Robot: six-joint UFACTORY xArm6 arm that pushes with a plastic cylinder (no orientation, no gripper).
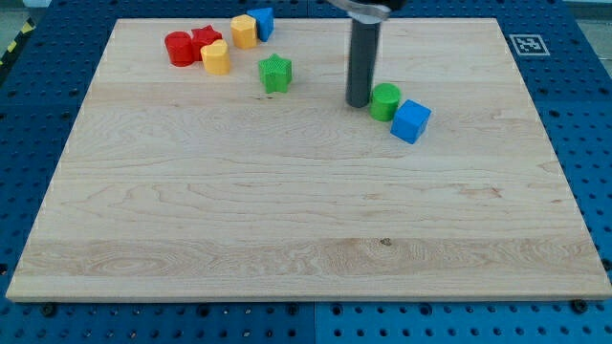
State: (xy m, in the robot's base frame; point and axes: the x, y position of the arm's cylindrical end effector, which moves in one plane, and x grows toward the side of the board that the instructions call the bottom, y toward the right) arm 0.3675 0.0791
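My tip (359, 103) rests on the wooden board (287, 210) right beside the left side of a green cylinder (385, 100), touching it or nearly so. A blue cube (411, 121) sits against the green cylinder's lower right. A green star block (275, 73) lies apart, to the tip's left. The dark rod rises out of the view's top.
A cluster sits near the view's top left: a red cylinder (179, 48), a red star (205, 40), a yellow block (215, 57), a yellow hexagon block (243, 32) and a blue block (261, 21). A marker tag (524, 43) lies off the board's top right corner.
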